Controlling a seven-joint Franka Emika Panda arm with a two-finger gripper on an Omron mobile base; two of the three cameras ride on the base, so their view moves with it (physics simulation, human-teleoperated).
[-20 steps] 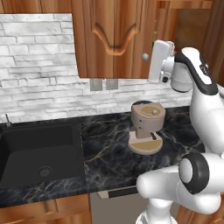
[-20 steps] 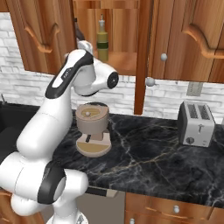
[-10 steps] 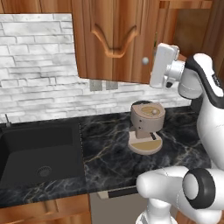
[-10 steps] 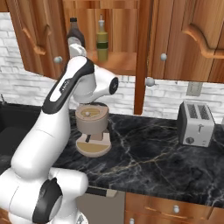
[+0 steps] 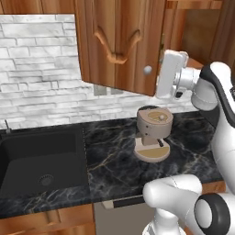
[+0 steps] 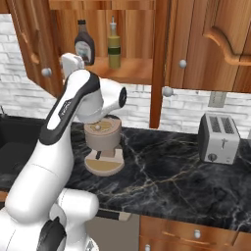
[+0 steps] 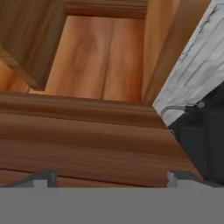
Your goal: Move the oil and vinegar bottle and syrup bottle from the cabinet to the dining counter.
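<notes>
Cabinet open; gripper raised beside shelf, jaws wide.

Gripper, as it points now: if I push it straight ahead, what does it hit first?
Most likely bare wood of the cabinet: the hand view looks at its panelling between the open fingertips. No bottle lies in that line, though depth is hard to judge.

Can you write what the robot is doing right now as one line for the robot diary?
stage: swinging cabinet door further open | pincer: open, empty | syrup bottle, oil and vinegar bottle: upright on cabinet shelf, untouched
</notes>
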